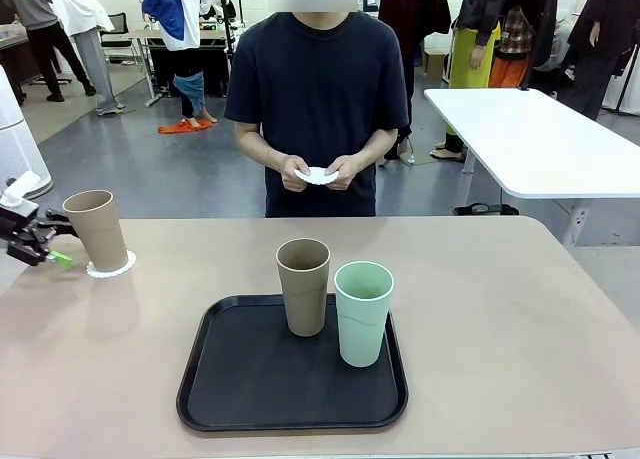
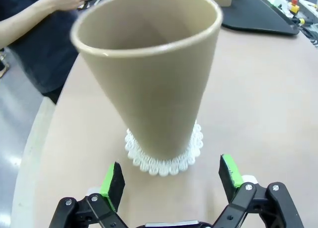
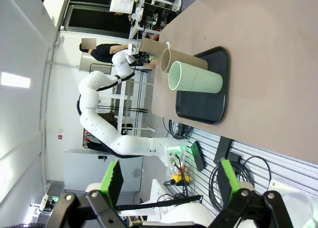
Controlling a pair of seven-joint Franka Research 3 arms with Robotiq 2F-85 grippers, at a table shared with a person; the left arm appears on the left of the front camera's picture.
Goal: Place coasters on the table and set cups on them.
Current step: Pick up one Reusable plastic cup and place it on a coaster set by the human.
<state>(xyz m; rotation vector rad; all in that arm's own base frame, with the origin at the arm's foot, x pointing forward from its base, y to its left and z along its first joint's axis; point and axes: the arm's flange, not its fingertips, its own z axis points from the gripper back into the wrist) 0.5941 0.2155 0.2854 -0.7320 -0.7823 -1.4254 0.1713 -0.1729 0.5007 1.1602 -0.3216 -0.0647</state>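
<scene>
Plainly, the left claw (image 2: 170, 178) stands open and holds nothing, its two green-tipped fingers spread wide. It sits at the far left edge of the front view. Straight ahead of it, along the line of its fingers, a brown cup (image 1: 97, 229) stands upright on a white coaster (image 2: 164, 163) near the left edge of the table (image 1: 500, 309). The cup's long axis is vertical. It is just beside the fingertips but not between them, and in the left wrist view bare tabletop shows between the pads and the coaster's frilled rim. That cup looks done, so the claw's way out is straight back, away from the cup.

The rest of the job lies toward the middle of the frame. A second brown cup (image 1: 303, 289) and a green cup (image 1: 362, 314) stand upright and close together on a black tray (image 1: 200, 379) in the lower centre. At the upper centre, a person's hands (image 1: 297, 172) hold another coaster (image 1: 318, 175), possibly more than one, since the view is too small to count. No bare coaster lies on the table yet.

The right claw (image 3: 170, 177) is open too and grips nothing, looking at the tray from well off to the side. The green cup sits on the right of the tray, so it probably falls to the right arm, and the second brown cup to the left.
</scene>
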